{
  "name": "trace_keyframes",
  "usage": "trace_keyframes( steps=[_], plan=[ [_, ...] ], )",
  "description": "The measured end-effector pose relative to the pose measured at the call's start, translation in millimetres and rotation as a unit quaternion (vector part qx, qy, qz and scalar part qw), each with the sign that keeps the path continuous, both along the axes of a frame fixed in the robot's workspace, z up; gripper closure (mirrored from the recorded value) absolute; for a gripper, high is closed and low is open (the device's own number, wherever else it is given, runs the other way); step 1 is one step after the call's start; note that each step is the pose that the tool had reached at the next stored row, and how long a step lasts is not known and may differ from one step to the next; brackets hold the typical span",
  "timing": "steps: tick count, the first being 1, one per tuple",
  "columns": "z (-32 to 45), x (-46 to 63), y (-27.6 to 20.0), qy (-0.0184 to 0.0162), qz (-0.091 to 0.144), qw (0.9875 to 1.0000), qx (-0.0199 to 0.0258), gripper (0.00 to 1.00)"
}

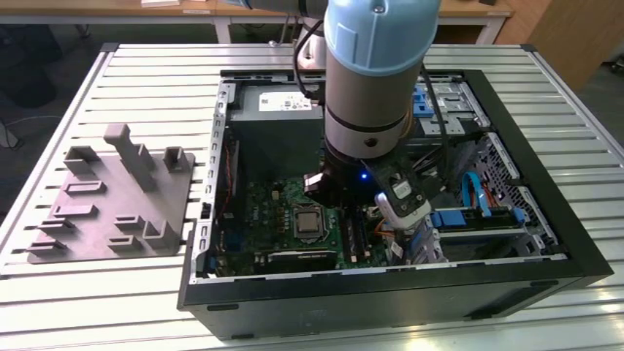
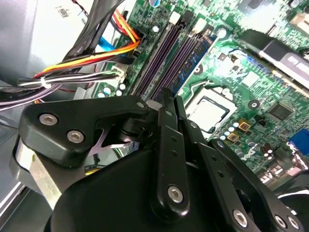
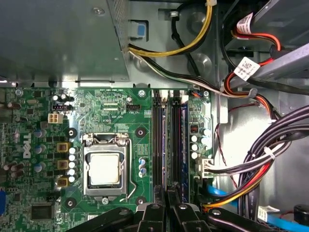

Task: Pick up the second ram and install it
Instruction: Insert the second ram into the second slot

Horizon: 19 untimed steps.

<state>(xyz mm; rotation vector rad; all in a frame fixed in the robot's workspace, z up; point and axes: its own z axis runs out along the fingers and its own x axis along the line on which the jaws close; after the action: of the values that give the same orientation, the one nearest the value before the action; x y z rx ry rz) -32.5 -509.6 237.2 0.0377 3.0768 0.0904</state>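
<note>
My gripper [image 1: 326, 194] reaches down into the open computer case [image 1: 546, 241], over the green board [image 3: 116, 104]. In both wrist views its black fingers [image 2: 166, 111] are pressed together with nothing visible between them. The gripper's tips [image 3: 167, 193] hang just above one end of the long memory slots [image 3: 157, 140]. A dark stick with a row of chips, which looks like the second ram [image 3: 179, 140], stands upright in one of the slots. It runs away from the fingertips. I cannot tell whether the tips touch it.
The processor socket [image 3: 104, 169] lies beside the slots. Bundles of black, yellow and red cables [image 3: 251, 159] crowd their other side, and a metal power supply box [image 3: 63, 38] stands at the slots' far end. A grey holder block [image 1: 112, 201] sits on the slatted table at the exterior view's left.
</note>
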Motion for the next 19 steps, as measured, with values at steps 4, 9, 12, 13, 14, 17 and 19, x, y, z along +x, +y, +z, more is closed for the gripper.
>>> trace_keyframes(
  steps=[4, 9, 12, 13, 14, 17, 19],
  plan=[
    [-2.8, 0.1, 3.4, 0.0, 0.0, 1.0, 0.0, 0.86],
    [-6.7, 0.0, 5.5, 0.0, 0.0, 1.0, 0.0, 0.86],
    [-9.8, 0.0, 6.2, 0.0, 0.0, 1.0, 0.0, 0.86],
    [-10.8, 0.0, 6.3, 0.0, 0.0, 1.0, 0.0, 0.86],
    [-11.8, 0.0, 6.4, 0.0, 0.0, 1.0, 0.0, 0.86],
    [-14.3, 0.0, 6.8, 0.0, 0.0, 1.0, 0.0, 0.86],
    [-15.3, 0.0, 7.1, 0.0, 0.0, 1.0, -0.0001, 0.86]
  ],
)
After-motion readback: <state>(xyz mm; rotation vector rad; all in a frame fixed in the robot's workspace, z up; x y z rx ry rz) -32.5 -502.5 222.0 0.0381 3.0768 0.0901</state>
